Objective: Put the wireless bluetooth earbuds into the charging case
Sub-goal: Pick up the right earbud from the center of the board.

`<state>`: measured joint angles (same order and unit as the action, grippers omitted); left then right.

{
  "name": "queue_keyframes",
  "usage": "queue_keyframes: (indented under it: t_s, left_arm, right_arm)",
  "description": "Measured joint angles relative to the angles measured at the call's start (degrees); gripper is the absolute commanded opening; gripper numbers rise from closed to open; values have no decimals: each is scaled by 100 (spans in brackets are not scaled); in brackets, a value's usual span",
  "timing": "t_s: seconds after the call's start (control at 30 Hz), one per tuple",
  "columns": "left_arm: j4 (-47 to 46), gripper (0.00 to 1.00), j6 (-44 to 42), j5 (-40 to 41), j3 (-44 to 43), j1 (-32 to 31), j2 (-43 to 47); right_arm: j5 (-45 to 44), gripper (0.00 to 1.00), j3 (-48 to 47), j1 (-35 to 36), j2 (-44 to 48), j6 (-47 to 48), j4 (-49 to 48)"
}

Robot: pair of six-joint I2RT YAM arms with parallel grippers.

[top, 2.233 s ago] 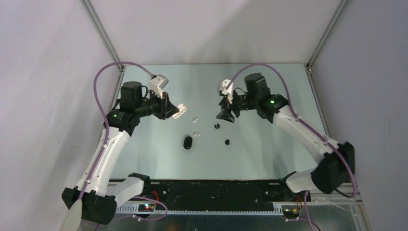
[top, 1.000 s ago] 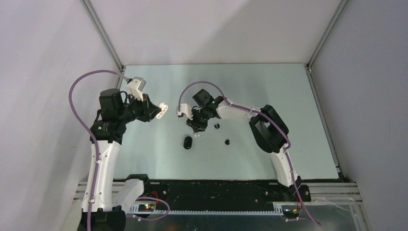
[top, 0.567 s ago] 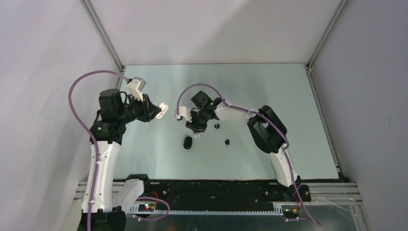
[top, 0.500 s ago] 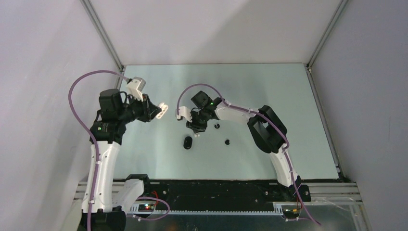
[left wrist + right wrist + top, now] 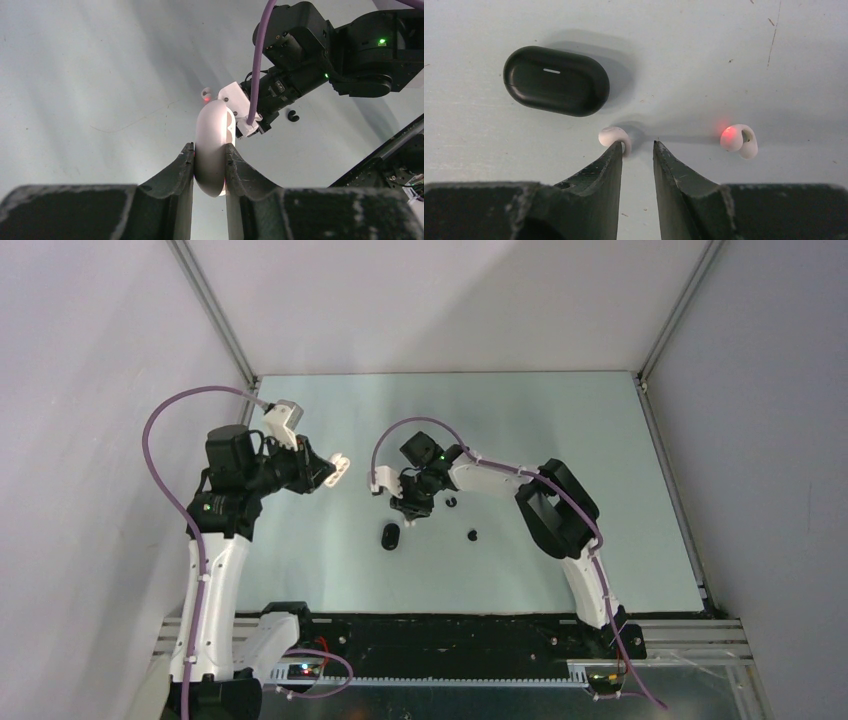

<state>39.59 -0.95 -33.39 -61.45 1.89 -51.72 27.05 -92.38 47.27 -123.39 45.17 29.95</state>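
Note:
The black charging case (image 5: 556, 81) lies shut on the table, also visible in the top view (image 5: 390, 535). My right gripper (image 5: 638, 146) hovers low just beside it, jaws open by a narrow gap with nothing between them. Its left fingertip (image 5: 616, 150) touches a white earbud (image 5: 613, 136), which lies outside the gap. A second white earbud (image 5: 739, 141), glowing red, rests to the right. Two black earbuds (image 5: 451, 502) (image 5: 473, 535) lie further right. My left gripper (image 5: 209, 150) is raised at the left, shut on a white oval case (image 5: 212, 130).
The right arm's wrist and white camera mount (image 5: 240, 102) sit just beyond the held white case in the left wrist view. The enclosure's walls and metal frame (image 5: 215, 315) border the table at the back and sides.
The right gripper's jaws have narrowed a lot beside the white earbud, and the gripper has come down far and moved sideways. The left arm and its white case have moved a little sideways.

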Motion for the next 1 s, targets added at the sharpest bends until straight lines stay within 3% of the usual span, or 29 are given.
queue_keyframes:
  t_s: [0.2,0.57,0.9,1.0]
  left_arm:
    - [0,0,0,-4,90,0,11]
    - [-4,0,2,-7,116,0,24]
    - [-7,0,2,-22,116,0,39]
    - [-11,0,2,-33,118,0,39]
  right_arm:
    - [129,28,17,4,28,68,92]
    - [527,3,90,70,72,291,557]
    - [540,7,120,70,125,317,686]
    - [538,13,129,63,149,315,708]
